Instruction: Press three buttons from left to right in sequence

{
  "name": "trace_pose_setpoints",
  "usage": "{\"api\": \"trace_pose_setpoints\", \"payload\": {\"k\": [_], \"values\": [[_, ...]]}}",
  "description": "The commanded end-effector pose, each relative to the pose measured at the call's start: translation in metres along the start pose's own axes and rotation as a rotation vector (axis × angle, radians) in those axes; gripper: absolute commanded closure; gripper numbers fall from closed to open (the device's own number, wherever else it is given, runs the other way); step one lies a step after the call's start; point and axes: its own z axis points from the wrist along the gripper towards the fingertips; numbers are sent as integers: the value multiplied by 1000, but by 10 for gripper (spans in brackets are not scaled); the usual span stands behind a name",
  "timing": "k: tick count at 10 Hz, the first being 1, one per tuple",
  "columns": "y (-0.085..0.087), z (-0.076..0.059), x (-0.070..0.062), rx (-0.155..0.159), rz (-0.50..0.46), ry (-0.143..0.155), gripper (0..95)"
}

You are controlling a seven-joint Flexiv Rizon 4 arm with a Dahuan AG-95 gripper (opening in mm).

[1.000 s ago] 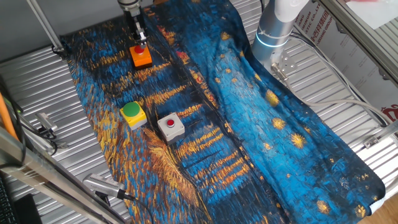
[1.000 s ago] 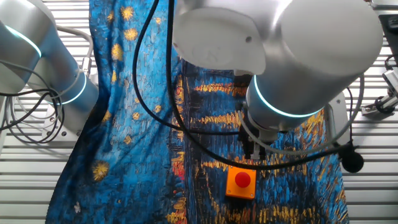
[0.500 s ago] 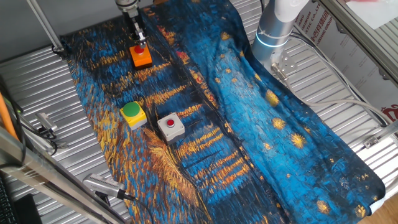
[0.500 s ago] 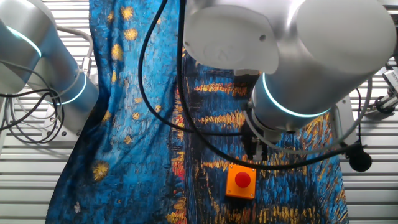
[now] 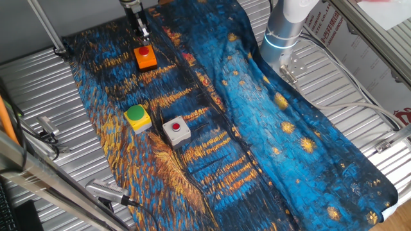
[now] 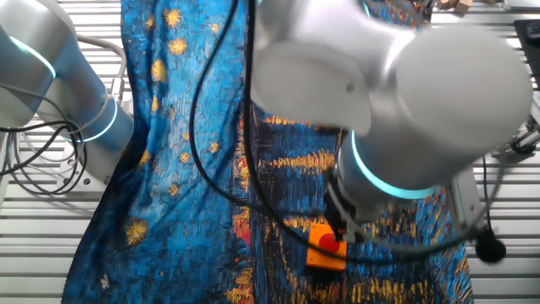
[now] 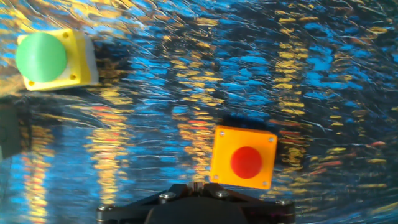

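The orange box with the red cap lies at the far end of the painted cloth. The yellow box with the green cap and the grey box with the red cap lie nearer, side by side. My gripper hangs just above and behind the orange box, clear of its cap. In the hand view the fingertips meet, shut and empty, beside the orange box, with the yellow box at the upper left. In the other fixed view the arm hides part of the orange box.
The blue and gold cloth covers the ribbed metal table. The arm's base stands at the far right. Metal rods and a clamp lie along the left edge. Cables trail beside the base.
My gripper has moved slightly sideways at about the same height. In the other fixed view the arm has swung lower and covers more of the box.
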Motion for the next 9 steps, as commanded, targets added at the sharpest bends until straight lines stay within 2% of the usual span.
{"api": "trace_pose_setpoints", "payload": {"k": [1, 4, 6, 7, 9], "values": [[-5, 6, -3, 12, -12, 2, 950], [-13, 17, -13, 9, -13, 4, 950], [-16, 23, -16, 14, -18, 6, 950], [-20, 34, -18, 13, -19, 6, 950], [-23, 47, -22, 15, -16, 1, 950]]}}
